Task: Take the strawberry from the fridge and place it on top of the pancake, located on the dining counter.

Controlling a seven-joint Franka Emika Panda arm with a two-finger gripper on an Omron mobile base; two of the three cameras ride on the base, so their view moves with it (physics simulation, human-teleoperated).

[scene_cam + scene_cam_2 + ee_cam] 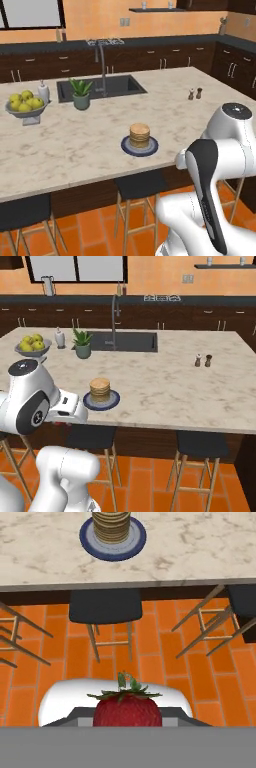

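A red strawberry (127, 708) with green leaves sits between the fingers of my gripper (127, 719), which is shut on it. In the hand view it hangs over the orange tile floor, short of the dining counter's (200, 547) near edge. The pancake (112, 524) stack rests on a dark blue plate (90, 542) close to that edge, straight ahead of the berry. From the base cameras the pancake (139, 135) (100, 389) stands on the pale marbled dining counter (75, 145) (165, 391), with my white arm in front of it. The fridge is out of view.
Black-seated stools (105, 607) (200, 443) stand under the counter's near edge. On the counter are a bowl of yellow-green fruit (26, 104), a potted plant (81, 93), a sink (100, 87) with a faucet, and two small shakers (203, 360).
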